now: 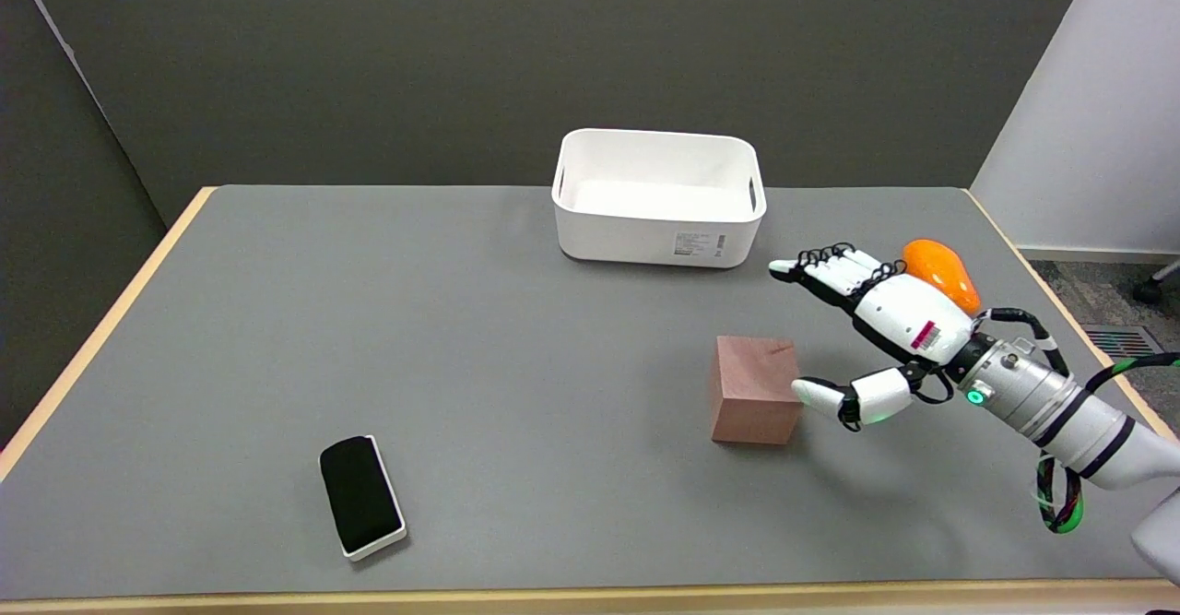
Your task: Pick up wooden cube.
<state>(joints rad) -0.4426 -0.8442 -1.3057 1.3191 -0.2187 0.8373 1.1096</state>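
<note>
Wooden cube [756,401] on table; open robot hand [871,329] partly hides orange object [945,269].

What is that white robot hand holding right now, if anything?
Nothing. The right robot hand is open beside the brown wooden cube, thumb near its right face, fingers spread above; no grip yet.

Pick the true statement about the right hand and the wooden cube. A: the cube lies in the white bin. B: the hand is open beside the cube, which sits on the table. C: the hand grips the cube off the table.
B: the right hand has its fingers spread beside the wooden cube, which rests on the table.
</note>
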